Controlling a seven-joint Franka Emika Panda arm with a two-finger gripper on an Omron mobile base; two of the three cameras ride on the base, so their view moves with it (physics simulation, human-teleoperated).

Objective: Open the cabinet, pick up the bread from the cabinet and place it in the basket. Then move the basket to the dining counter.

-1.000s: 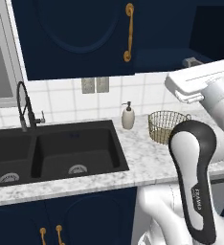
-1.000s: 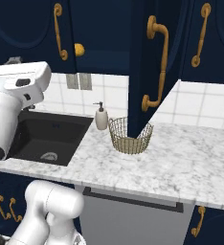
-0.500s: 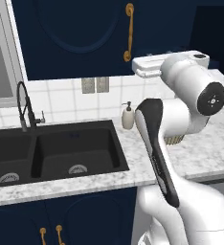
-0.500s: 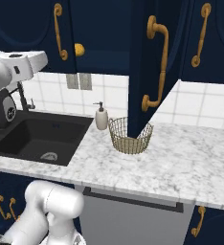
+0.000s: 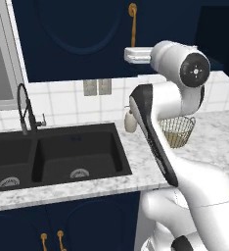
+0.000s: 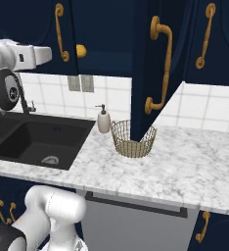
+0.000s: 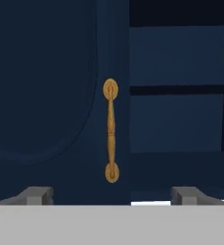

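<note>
Jaws stand wide apart on the gripper, holding nothing, its grey fingertips low before the cabinet. One navy door with an arched panel is shut, its slim brass handle straight ahead; the other door stands open, edge-on above the basket. Marbled counter carries a black double sink with a dark faucet at its back edge. Beside the sink stand a cream soap bottle and the round golden wire basket, see-through. Bread, a small orange lump, sits in the open cabinet.
</note>
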